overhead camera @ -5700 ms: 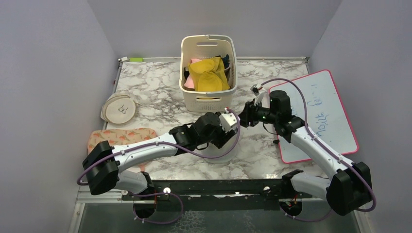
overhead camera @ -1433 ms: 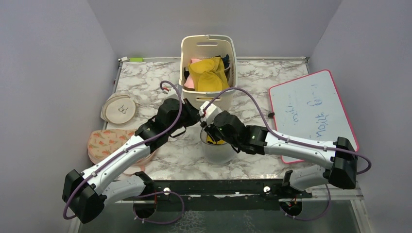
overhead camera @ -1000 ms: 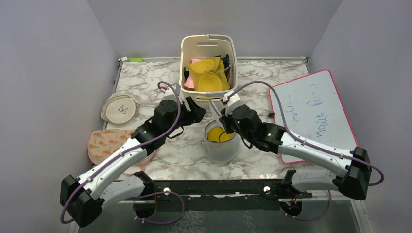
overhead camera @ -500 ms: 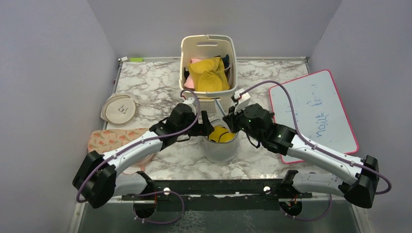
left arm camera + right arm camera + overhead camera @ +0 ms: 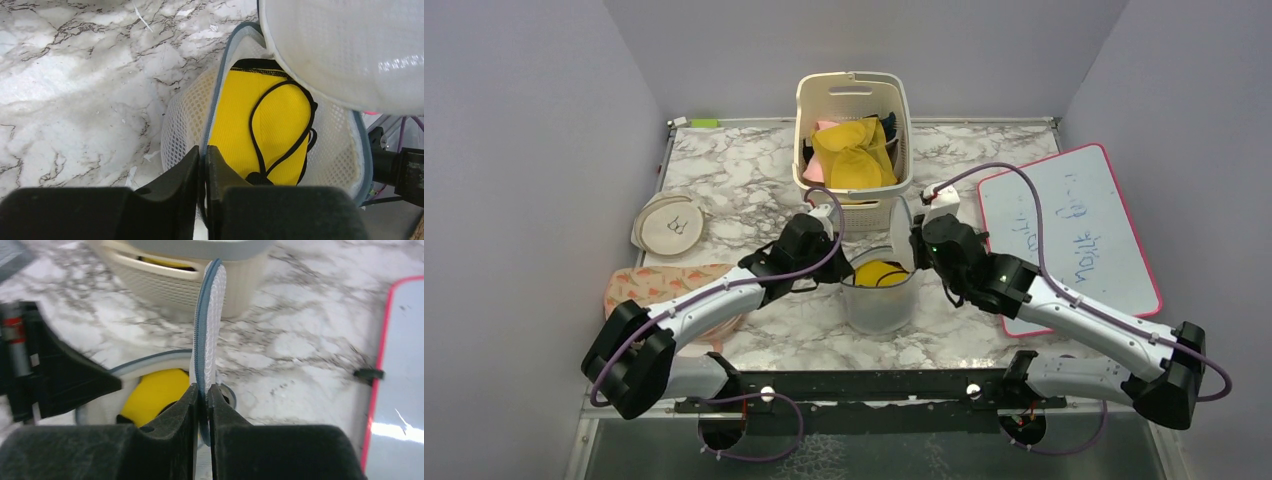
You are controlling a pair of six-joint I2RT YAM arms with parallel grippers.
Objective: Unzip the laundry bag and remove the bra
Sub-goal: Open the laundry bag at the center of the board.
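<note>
Lid [image 5: 345, 50] higher; yellow garment [image 5: 235, 125] in bag [image 5: 187, 115]

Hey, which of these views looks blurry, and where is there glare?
Right wrist: basket and marble table look soft, glare on the whiteboard. Left wrist: mostly sharp, bright sheen on the laundry bag lid. Top external: crisp, evenly lit.

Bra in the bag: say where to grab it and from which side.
Pinch the black strap looping over the yellow bra, coming straight down through the mouth of the bag. The lid stands raised at the far side, leaving the top open.
</note>
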